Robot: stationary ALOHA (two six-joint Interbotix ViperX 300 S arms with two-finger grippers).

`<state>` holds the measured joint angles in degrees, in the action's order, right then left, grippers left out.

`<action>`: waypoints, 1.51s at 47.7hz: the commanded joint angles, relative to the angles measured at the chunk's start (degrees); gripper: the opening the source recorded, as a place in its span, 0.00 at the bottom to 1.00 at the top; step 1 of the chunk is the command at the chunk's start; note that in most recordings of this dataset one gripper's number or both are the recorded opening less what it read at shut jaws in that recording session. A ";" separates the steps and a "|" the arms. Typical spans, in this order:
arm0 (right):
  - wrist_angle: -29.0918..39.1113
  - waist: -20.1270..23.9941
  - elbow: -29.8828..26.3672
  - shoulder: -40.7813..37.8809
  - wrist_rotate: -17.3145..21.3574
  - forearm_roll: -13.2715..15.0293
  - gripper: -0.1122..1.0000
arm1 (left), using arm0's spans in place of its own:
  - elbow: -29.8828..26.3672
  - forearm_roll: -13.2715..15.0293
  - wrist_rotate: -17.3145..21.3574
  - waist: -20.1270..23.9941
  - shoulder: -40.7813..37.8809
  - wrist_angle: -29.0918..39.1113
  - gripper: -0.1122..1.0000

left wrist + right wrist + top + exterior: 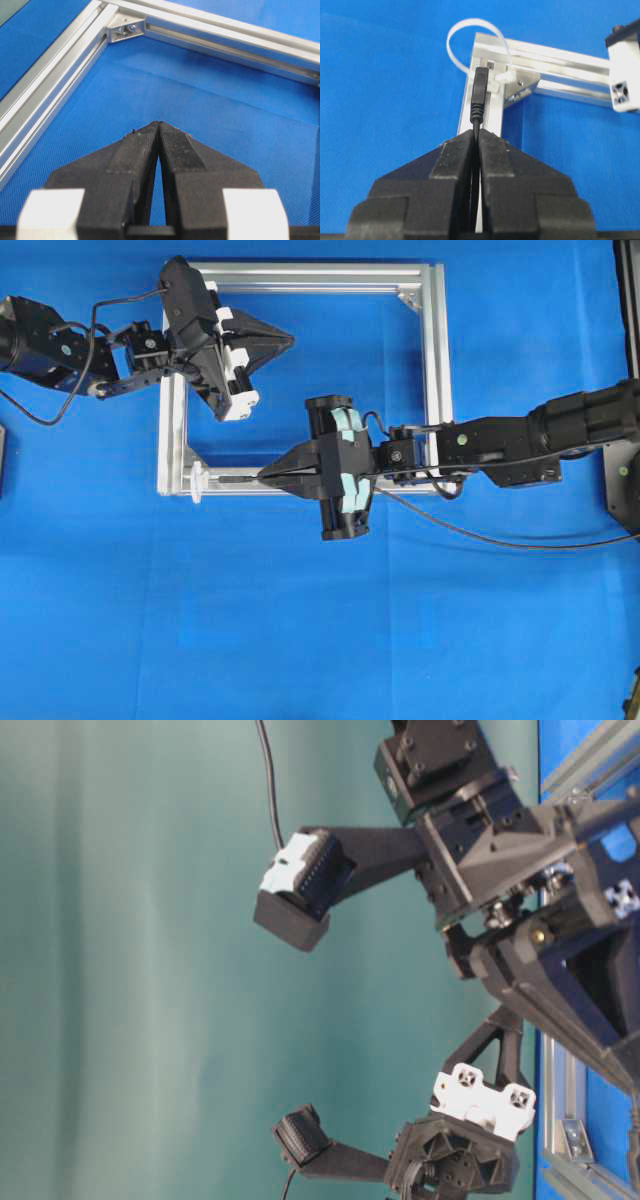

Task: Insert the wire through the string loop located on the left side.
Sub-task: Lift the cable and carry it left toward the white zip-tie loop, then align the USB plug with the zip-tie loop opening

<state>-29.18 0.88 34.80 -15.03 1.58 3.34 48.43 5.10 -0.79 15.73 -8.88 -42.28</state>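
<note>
My right gripper is shut on the wire, just behind its plug. The plug sticks out leftward over the frame's bottom bar, pointing at the string loop, a whitish ring standing at the frame's bottom-left corner. The plug tip sits a short way short of the loop. The rest of the wire trails right across the cloth. My left gripper is shut on nothing and hovers inside the frame near the top bar.
A silver aluminium frame lies flat on a blue cloth. A white block of the left arm shows at the right edge of the right wrist view. In the table-level view both arms fill the right side.
</note>
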 commanded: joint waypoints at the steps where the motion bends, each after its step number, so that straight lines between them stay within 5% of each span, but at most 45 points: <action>1: -0.44 -0.26 -1.76 0.53 -0.09 0.53 0.10 | -0.44 -0.18 -0.09 -0.09 1.93 -0.26 0.10; 72: -0.70 -0.44 -3.16 -1.41 -0.09 0.70 0.10 | -0.53 -0.18 -0.09 -0.09 1.93 -0.26 0.10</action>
<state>-29.27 0.62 32.34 -17.49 1.58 4.04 48.43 5.01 -0.79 15.73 -8.88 -42.28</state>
